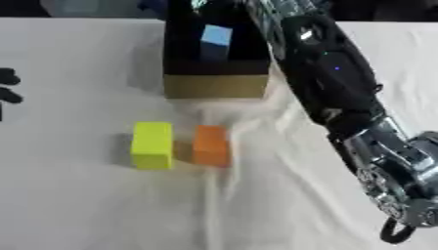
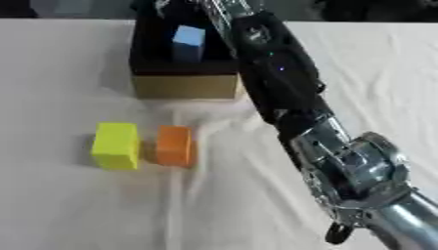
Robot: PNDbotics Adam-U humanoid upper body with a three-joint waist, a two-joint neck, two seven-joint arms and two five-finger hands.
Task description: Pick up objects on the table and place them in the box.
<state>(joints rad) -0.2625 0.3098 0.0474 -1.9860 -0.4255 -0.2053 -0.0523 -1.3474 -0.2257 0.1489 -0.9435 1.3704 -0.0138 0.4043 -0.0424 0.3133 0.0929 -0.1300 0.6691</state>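
Observation:
A light blue block (image 1: 215, 40) is inside the dark box (image 1: 215, 86), which has a tan front wall and stands at the table's far middle. A yellow block (image 1: 152, 145) and an orange block (image 1: 210, 145) lie side by side on the white cloth in front of the box. My right arm (image 1: 329, 73) stretches from the lower right up over the box. Its hand (image 2: 163, 6) is mostly cut off by the top edge above the blue block, and whether it touches the block is hidden. My left hand (image 1: 8, 87) shows only as dark fingers at the left edge.
The white cloth (image 1: 102, 205) covering the table is wrinkled, with a ridge running from the box down past the orange block. Dark shapes line the far edge behind the table.

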